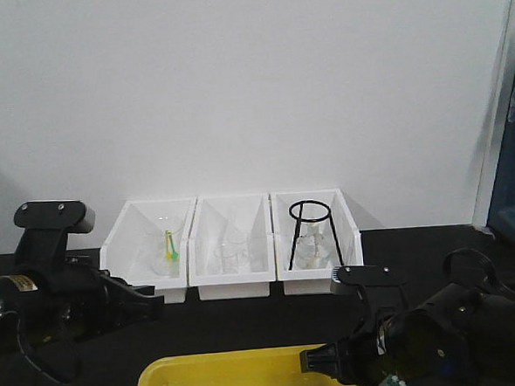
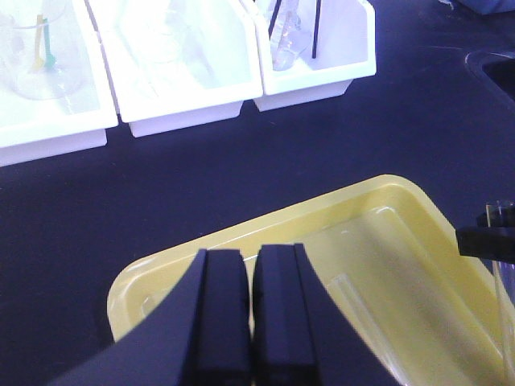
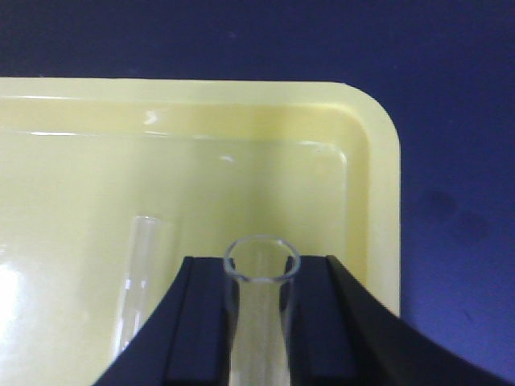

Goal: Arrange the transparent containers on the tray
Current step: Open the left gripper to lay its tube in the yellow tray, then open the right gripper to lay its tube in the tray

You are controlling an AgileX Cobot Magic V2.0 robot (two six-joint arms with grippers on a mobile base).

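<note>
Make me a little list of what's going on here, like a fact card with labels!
right gripper: shut on a clear test tube, open end facing the camera, above the yellow tray
left gripper: shut, holding nothing, above the tray
already on tray: one test tube lying flat
behind the tray: three white bins in a row against the wall
left bin: beaker with green and yellow sticks
middle bin: clear glassware
right bin: black wire stand over clear glassware
table: dark
</note>
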